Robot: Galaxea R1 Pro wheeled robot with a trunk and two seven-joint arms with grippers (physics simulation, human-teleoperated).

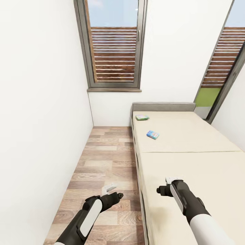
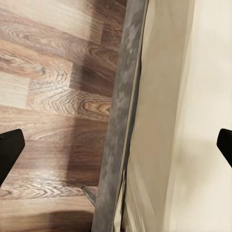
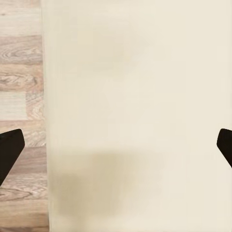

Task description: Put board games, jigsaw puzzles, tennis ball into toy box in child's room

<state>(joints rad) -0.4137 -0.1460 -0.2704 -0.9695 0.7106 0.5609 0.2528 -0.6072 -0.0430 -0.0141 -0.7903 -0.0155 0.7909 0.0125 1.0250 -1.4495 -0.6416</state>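
Two board games lie on the bed [image 1: 190,136] near its grey headboard: a green-edged box [image 1: 142,117] and, closer to me, a smaller blue one [image 1: 153,134]. My left gripper [image 1: 116,196] hangs open over the wood floor beside the bed frame [image 2: 121,96], its dark fingertips [image 2: 9,147] spread wide. Over the near end of the mattress [image 3: 135,96], my right gripper [image 1: 162,190] is open too, well short of both boxes. Nothing is held. The table, toy box, jigsaw puzzles and tennis ball are out of view.
A narrow strip of wood-plank floor [image 1: 105,160] runs between the white left wall [image 1: 41,119] and the bed. A tall grey-framed window [image 1: 114,44] stands at the far end, and another [image 1: 224,68] at the right of the bed.
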